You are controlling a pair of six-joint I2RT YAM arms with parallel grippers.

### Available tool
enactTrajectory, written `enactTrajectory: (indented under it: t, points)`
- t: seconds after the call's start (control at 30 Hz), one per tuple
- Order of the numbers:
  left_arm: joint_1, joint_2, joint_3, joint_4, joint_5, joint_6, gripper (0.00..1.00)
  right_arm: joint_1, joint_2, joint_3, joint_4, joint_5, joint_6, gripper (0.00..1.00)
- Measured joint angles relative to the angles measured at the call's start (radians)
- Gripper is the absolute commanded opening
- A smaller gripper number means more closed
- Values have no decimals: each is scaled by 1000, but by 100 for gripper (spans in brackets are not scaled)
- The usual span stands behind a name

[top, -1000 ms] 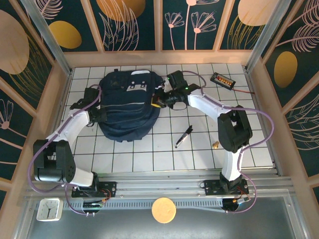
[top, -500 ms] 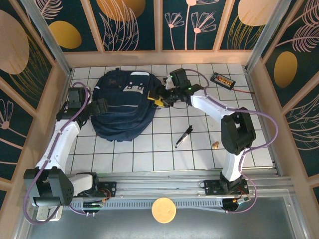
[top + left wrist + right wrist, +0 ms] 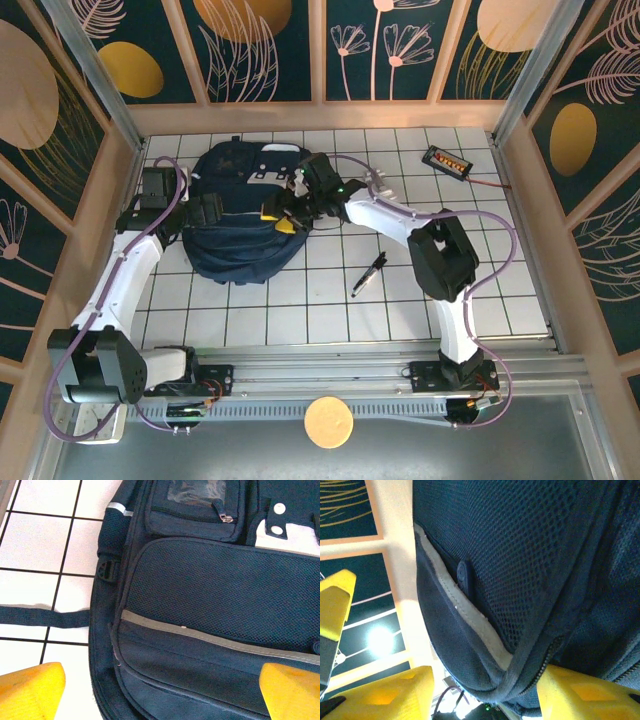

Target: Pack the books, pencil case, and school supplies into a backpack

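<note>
Backpack [image 3: 240, 225] lies far-left; right gripper [image 3: 283, 210], jaws half-spread, pinches its zipper edge, left gripper [image 3: 200, 215] gapes empty. Lift the edge steadily; pen [image 3: 368, 274] waits near-right

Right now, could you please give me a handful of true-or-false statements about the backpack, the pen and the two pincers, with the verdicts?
1. The backpack lies on the tiled table. True.
2. The pen is already in the backpack. False: it lies on the tiles, to the right of the backpack and apart from it.
3. The left pincer has its yellow fingers spread wide, one above the backpack, the other above the tiles. True.
4. The right pincer is over by the pen. False: it is at the backpack's right edge, with backpack fabric between its fingers in the right wrist view.
5. The black tray with orange pieces sits on top of the backpack. False: it is at the table's far right.
</note>
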Motion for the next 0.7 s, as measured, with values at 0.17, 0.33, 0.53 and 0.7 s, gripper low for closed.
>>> enactTrajectory:
  t: [0.17,0.33,0.53,0.7]
  points:
    - [0,-9,-4,0,0,0,99,0,22,60,-24,0,13,54]
    - [0,-22,-19,0,0,3,99,1,27,95,-42,0,24,54]
    - [0,-23,-21,0,1,7,99,1,27,101,-61,1,33,54]
    - [-1,-23,-22,0,4,15,99,1,27,102,-52,3,60,51]
